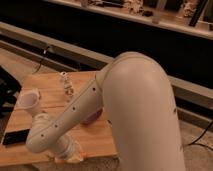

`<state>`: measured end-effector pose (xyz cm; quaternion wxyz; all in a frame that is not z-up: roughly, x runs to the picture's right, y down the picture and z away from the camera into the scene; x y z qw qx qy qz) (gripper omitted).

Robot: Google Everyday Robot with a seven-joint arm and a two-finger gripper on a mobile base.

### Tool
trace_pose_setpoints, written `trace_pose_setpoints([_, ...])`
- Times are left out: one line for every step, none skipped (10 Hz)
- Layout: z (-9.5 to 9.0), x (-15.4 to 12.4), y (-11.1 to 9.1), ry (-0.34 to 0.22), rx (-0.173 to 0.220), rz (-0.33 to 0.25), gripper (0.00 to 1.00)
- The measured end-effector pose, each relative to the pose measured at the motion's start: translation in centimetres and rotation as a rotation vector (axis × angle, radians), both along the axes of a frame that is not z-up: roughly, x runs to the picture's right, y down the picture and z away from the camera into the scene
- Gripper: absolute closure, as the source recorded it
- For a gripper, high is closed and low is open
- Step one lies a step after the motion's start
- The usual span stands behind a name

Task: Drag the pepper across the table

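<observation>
My arm reaches down over the surface (97, 142) to its near edge, where the gripper (69, 154) hovers a little above the wood. A sliver of yellow-orange shows right at it, which I take for the pepper (76, 158). Whether the gripper is clamped on it or merely beside it I cannot tell (the wrist hides the contact). I judge this to be the drag itself, or its very start. The next move calls for a low, steady sweep inward across the planks, steering past the purplish lump (92, 118) and the white cup (29, 99). No brand, label or writing is readable anywhere.
</observation>
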<state>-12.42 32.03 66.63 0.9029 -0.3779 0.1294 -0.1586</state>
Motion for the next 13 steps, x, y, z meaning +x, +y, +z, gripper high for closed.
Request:
trace_pose_setpoints([0.2,0.3,0.1,-0.003,0.003,-0.02,0.9])
trace_pose_setpoints([0.3,0.6,0.3,-0.005,0.005,-0.042,0.9])
trace_pose_setpoints([0.4,0.8,0.6,-0.006,0.004,-0.067,0.9])
trace_pose_setpoints([0.5,0.9,0.8,-0.006,0.003,-0.085,0.9])
trace_pose_setpoints([0.5,1.1,1.0,-0.001,-0.001,-0.104,0.9])
trace_pose_setpoints([0.5,1.1,1.1,-0.002,-0.009,-0.11,0.9])
trace_pose_setpoints([0.6,1.1,1.3,-0.006,-0.024,-0.114,0.9])
trace_pose_setpoints([0.6,1.1,1.4,-0.011,-0.036,-0.119,0.9])
trace_pose_setpoints([0.6,1.3,1.6,-0.017,-0.052,-0.128,0.9])
trace_pose_setpoints([0.6,1.5,1.7,-0.017,-0.06,-0.133,0.89])
trace_pose_setpoints([0.6,1.6,1.7,-0.016,-0.06,-0.133,0.86])
trace_pose_setpoints([0.6,1.6,1.7,-0.015,-0.06,-0.134,0.78])
trace_pose_setpoints([0.6,1.7,1.8,-0.014,-0.06,-0.134,0.66])
